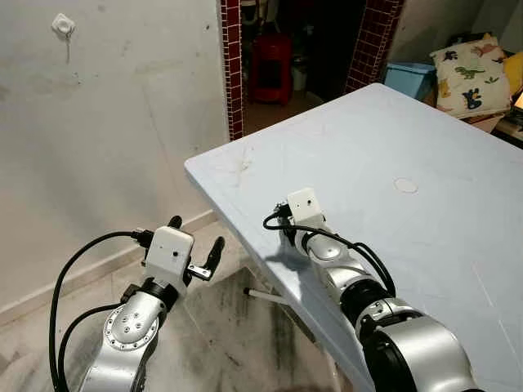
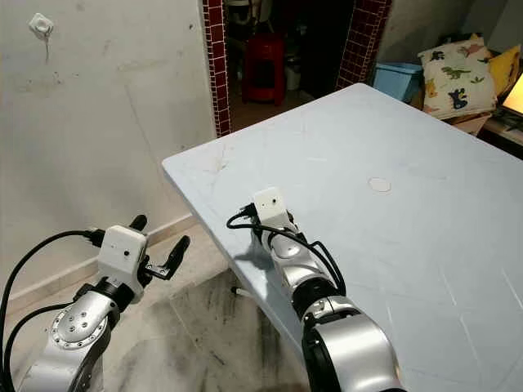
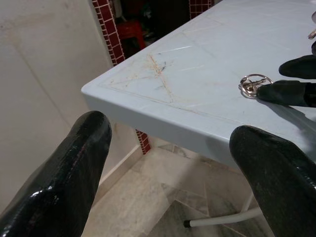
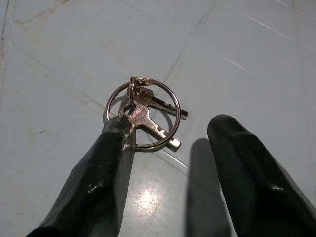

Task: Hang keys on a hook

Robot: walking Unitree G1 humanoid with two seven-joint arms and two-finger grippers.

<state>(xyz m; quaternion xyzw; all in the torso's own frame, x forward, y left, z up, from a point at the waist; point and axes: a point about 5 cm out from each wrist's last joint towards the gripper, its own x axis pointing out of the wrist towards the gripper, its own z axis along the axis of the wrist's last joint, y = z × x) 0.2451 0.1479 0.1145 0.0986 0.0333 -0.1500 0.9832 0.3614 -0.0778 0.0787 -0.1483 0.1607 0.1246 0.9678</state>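
Where head views hide them, keys (image 4: 148,112) on table (image 4: 237,59) between right tool's (image 4: 173,148) spread fingers.

Silver jointed arms, white wrist camera boxes, black cables, glossy black fingers (image 3: 64,177).

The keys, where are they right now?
The keys lie on the pale blue table, near its corner by the wall. The right gripper is open right over them, with one finger touching the ring.
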